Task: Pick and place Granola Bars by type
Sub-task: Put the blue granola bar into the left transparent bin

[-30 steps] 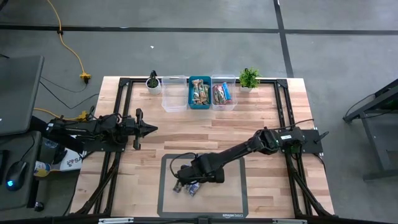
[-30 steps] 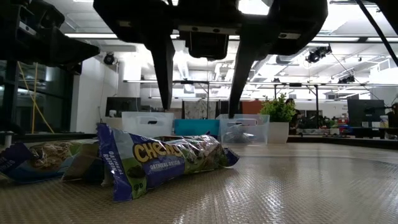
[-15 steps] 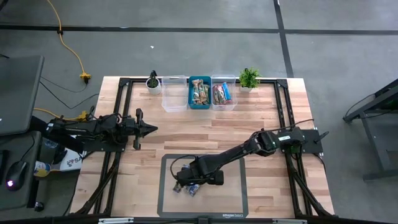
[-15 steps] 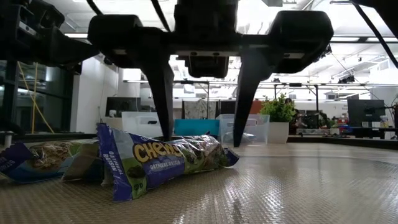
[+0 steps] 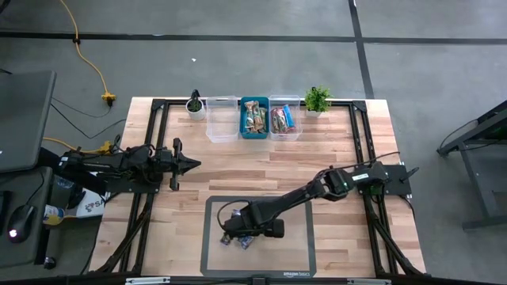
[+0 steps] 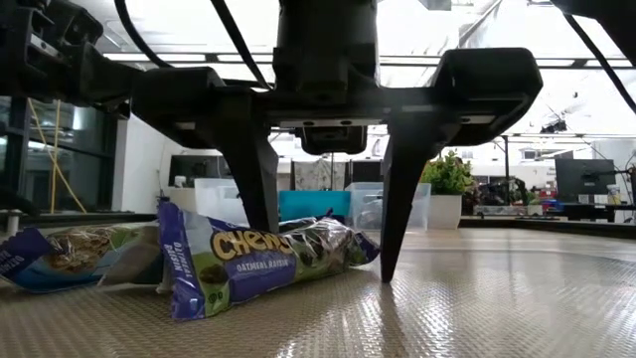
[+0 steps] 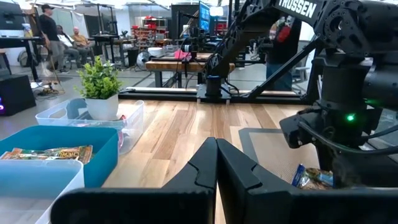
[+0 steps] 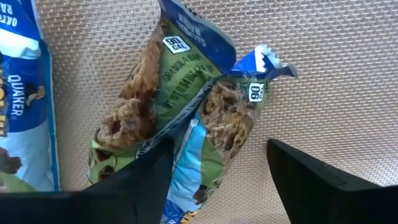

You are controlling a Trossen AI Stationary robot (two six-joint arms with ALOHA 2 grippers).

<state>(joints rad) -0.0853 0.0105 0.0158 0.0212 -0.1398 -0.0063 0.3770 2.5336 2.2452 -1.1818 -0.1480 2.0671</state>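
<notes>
Sorting stands well advanced but unfinished. Of the 3 bins at the table's far edge, the blue bin [image 5: 254,117] and the clear bin to its right [image 5: 284,118] both hold bars, while the clear bin to its left [image 5: 223,119] looks empty from above. A few granola bars [image 5: 238,238] remain on the grey mat [image 5: 295,252] at the near edge, so at least these are left to place.

The right gripper [image 6: 323,224] is down at the mat with its jaws spread wide, straddling a blue and green bar [image 6: 260,261] and not yet clenched on it. The left gripper [image 5: 190,164] waits over the left side of the table, its fingers pressed together on nothing.

The high view places the bins and both arms but shows the leftover bars only as a small cluster partly under the right arm. The low view shows 1 fingertip beside the bar and the other behind it, close to the mat. The right wrist view shows 2 wrappers overlapping between the fingers [image 8: 311,180], with another blue wrapper [image 8: 22,106] alongside. The left wrist view also shows a bar lying inside the blue bin.
</notes>
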